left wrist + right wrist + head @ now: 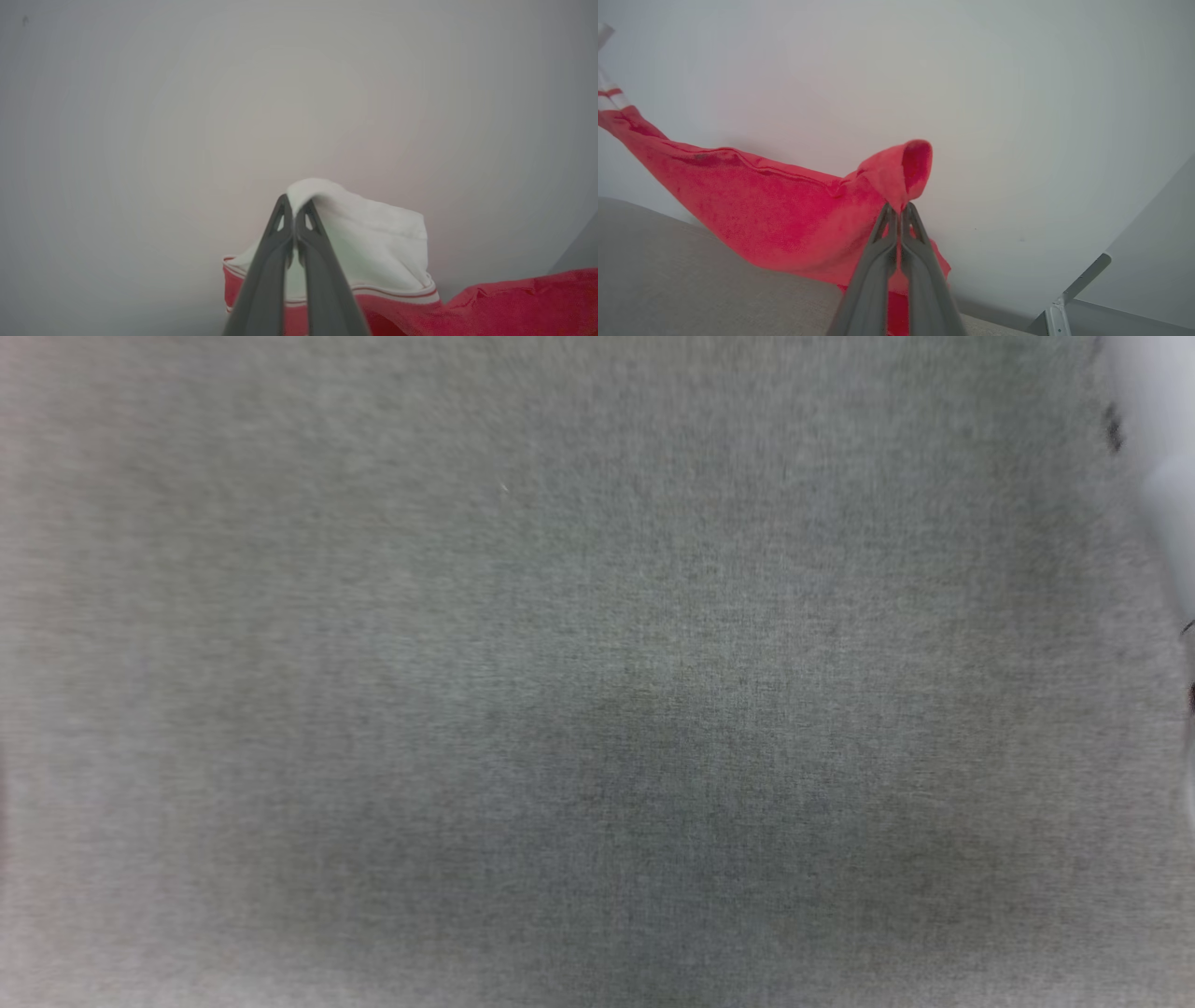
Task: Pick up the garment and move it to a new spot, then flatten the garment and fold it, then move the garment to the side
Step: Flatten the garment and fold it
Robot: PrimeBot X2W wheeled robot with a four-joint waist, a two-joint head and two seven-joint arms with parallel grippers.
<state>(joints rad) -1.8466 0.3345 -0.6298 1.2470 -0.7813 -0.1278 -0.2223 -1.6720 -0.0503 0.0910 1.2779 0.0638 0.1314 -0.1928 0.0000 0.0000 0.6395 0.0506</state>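
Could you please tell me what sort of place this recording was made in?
Probably a plain indoor room set up for garment folding: a grey woven fabric surface, perhaps a covered table or bed, a bare pale wall behind it, and a red T-shirt held up over it.

Head cam looks down at the grey fabric [597, 672] from very close, bit blurry. Both wrist cams sit right up against the garment [373, 233], facing the pale wall [187, 93] behind it. They share the garment; right one also catches that fabric below it.
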